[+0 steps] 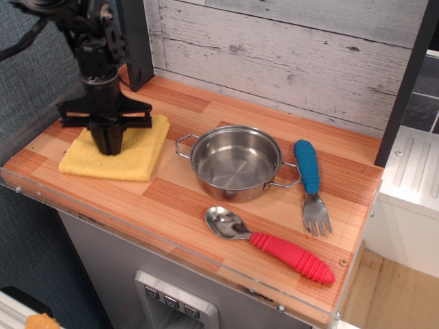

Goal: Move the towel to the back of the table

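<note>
The yellow folded towel (134,157) lies flat on the left part of the wooden table (206,205), left of the steel pot. My black gripper (110,146) points straight down onto the towel's middle. Its fingers are closed together and pinch the cloth. The towel's near edge stands a little back from the clear plastic front edge. The spot under the fingertips is hidden.
A steel pot (235,163) with two handles stands mid-table, right of the towel. A blue-handled fork (311,181) lies right of the pot. A red-handled spoon (274,245) lies near the front. A grey plank wall (288,55) and a dark post (137,41) bound the back.
</note>
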{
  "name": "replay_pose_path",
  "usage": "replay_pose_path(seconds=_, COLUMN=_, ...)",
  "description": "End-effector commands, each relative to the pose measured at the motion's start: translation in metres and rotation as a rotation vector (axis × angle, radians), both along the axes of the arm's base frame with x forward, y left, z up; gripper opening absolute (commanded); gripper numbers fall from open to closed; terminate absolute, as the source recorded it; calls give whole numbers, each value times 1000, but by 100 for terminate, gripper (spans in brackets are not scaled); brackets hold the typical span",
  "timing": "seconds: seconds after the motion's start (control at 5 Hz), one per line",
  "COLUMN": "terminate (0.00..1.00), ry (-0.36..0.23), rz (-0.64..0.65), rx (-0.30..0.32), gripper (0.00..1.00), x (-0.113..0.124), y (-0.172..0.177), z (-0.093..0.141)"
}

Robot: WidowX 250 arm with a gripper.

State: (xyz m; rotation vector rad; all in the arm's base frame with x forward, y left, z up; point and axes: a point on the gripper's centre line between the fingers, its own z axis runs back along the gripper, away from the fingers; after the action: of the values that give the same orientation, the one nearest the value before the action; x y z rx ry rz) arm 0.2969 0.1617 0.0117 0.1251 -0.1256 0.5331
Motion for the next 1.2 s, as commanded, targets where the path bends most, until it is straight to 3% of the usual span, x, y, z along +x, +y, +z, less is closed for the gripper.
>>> replay_pose_path(seconds=0.0, terminate=0, ry=-57, rz=-127, rx=-1, gripper=0, x=36, y=-17, z=-6)
replay_pose_path(seconds=0.6, terminate=0, ry=-78, rz=-180, rx=-31, gripper=0, x=70, y=-35, z=-6)
replay_pose_path(seconds=1.0, terminate=0, ry=-78, rz=-162, rx=-35, gripper=0, x=79, y=-40, z=-5)
